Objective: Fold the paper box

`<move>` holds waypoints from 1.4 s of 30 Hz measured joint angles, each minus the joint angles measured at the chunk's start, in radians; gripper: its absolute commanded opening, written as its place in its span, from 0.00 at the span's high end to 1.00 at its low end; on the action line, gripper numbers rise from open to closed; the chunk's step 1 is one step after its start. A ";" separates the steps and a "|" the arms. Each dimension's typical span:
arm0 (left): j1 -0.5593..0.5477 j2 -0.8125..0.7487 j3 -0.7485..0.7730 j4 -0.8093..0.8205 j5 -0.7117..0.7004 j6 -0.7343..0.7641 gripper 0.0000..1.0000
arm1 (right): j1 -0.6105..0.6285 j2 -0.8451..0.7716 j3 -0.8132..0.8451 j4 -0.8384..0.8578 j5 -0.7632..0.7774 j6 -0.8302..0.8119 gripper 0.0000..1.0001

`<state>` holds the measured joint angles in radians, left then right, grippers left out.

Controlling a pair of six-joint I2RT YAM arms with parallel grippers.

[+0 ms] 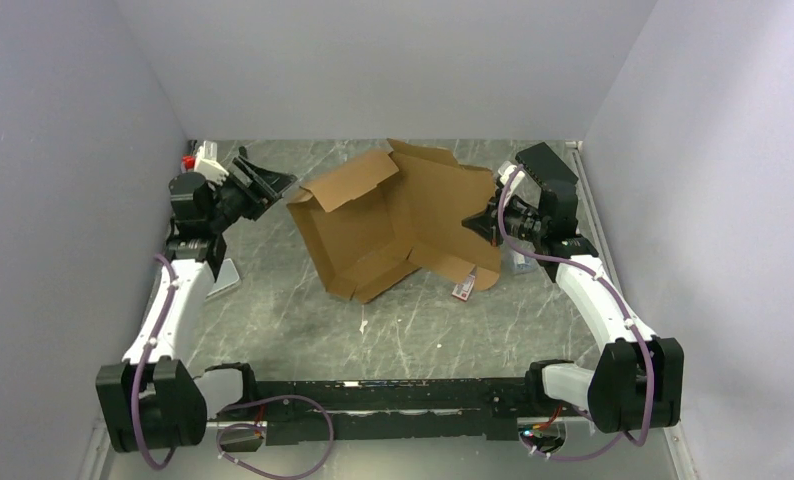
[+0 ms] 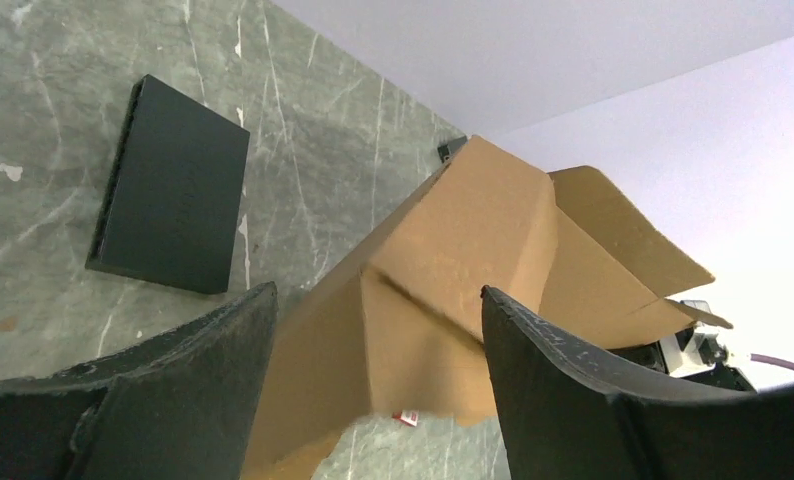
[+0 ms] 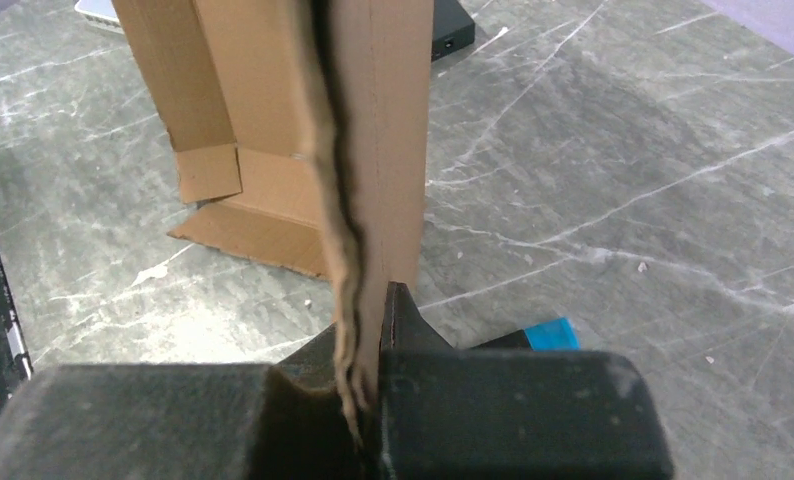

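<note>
- Cardboard of the box (image 1: 393,225) looks light and stiff. I judge it will bend only at its creases. It is dry enough to grip, though an edge could crush under a hard pinch.
- Right tool (image 3: 368,340) is clamped on a thin upright panel edge of the box. The sheet runs straight ahead from its fingers, and lower flaps rest on the surface (image 1: 423,320) ahead and to its left.
- Left tool (image 2: 378,300) has its fingers wide apart. A raised corner of the box stands just ahead, between them, with no visible contact.
- Best holds, in my judgement: a flap's free edge or a panel edge near a crease, not mid-panel.
- Box forms a half-raised open tray, and nothing shows inside it.
- Black box (image 2: 168,200) lies flat, ahead and left of the left tool, apart from the cardboard.
</note>
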<state>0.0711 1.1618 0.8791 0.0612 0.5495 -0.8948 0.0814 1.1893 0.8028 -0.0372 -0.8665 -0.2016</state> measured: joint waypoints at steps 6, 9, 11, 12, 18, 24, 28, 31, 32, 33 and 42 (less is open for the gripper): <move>0.015 -0.159 -0.148 0.025 -0.009 -0.013 0.23 | 0.001 0.002 0.000 0.005 0.024 0.003 1.00; 0.015 -0.209 -0.189 0.017 -0.032 -0.016 0.24 | 0.001 0.002 0.000 0.005 0.025 0.004 1.00; 0.015 -0.227 -0.197 0.005 -0.055 -0.016 0.24 | 0.001 0.002 0.000 0.006 0.025 0.004 1.00; 0.015 -0.234 -0.199 0.001 -0.064 -0.016 0.24 | 0.001 0.002 0.000 0.005 0.025 0.004 1.00; 0.034 -0.250 -0.232 0.008 -0.118 -0.054 0.25 | 0.001 0.002 0.000 0.005 0.024 0.004 1.00; 0.045 -0.217 -0.280 0.094 -0.139 -0.148 0.25 | 0.001 0.002 0.000 0.005 0.024 0.004 1.00; 0.045 -0.159 -0.290 0.196 -0.124 -0.210 0.26 | 0.001 0.002 0.000 0.005 0.024 0.004 1.00; 0.045 -0.137 -0.290 0.260 -0.115 -0.252 0.28 | 0.001 0.003 0.000 0.006 0.024 0.004 1.00; 0.045 -0.133 -0.290 0.280 -0.111 -0.264 0.29 | 0.001 0.003 0.000 0.006 0.024 0.004 1.00; 0.045 -0.131 -0.291 0.298 -0.108 -0.275 0.29 | 0.001 0.003 0.000 0.006 0.024 0.004 1.00; 0.020 -0.075 -0.327 0.463 -0.093 -0.375 0.33 | 0.005 0.009 0.000 0.012 0.023 0.005 1.00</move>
<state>0.0910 1.0866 0.5518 0.5240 0.4568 -1.2694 0.0864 1.1984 0.8028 -0.0250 -0.8433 -0.1970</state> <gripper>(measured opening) 0.673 0.018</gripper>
